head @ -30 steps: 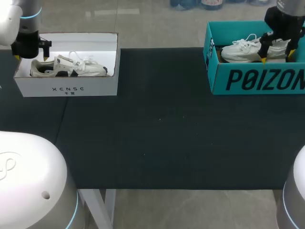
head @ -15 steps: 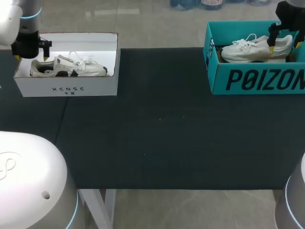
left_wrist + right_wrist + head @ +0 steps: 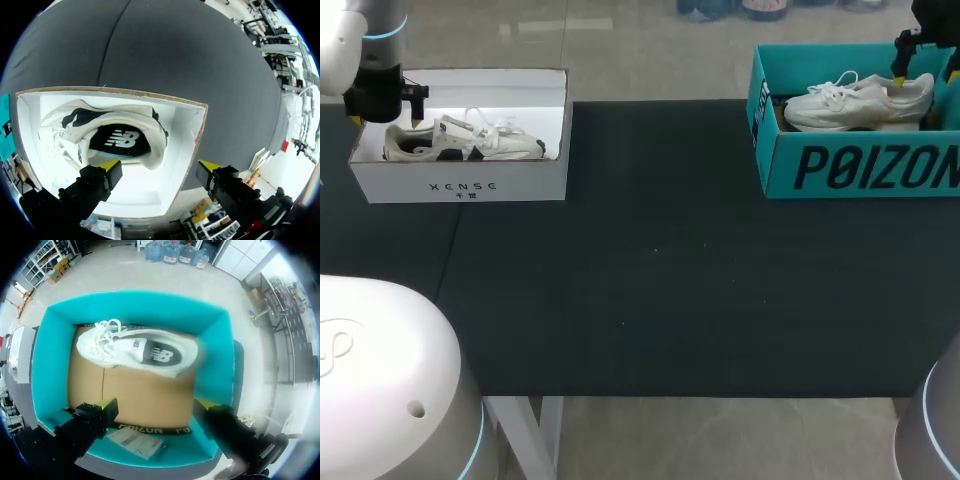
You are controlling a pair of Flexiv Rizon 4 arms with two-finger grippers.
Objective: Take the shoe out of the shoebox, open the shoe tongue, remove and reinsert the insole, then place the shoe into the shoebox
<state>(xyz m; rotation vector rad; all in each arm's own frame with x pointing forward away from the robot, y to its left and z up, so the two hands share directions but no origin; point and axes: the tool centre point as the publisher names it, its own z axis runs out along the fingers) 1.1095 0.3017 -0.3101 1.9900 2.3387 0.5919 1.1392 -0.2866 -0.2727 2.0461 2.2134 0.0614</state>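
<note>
Shoe (image 3: 860,102) on the right: white, standing upright in the teal shoebox (image 3: 860,165), toe toward the middle of the table. In the right wrist view the shoe (image 3: 140,352) sits along the box's far wall, on the brown cardboard floor, insole in place.

Right gripper (image 3: 924,72): above the heel end of the box, fingers spread wide, holding nothing. In its own view the right gripper (image 3: 153,402) hangs clear of the shoe, over the near side of the teal shoebox (image 3: 50,360).

Second shoe (image 3: 465,140), white with dark patches, lies in the white shoebox (image 3: 460,185) at the left. Left gripper (image 3: 387,122): over the heel end, also wide open and empty. In the left wrist view the left gripper (image 3: 160,165) has one tip above the heel of the second shoe (image 3: 120,135) and the other out past the wall of the white shoebox (image 3: 190,130).

Dark table mat (image 3: 660,280) between the boxes is bare of shoes.

Step, as a judgement: both shoes are boxed and both grippers empty. That fits either the take-out not yet begun or the final placing just done. These pictures do not settle which.

If it is the take-out, the next move calls for a shift over the shoe before the descent. The fingers must be turned across the narrow heel or collar, then closed without catching the box wall.
</note>
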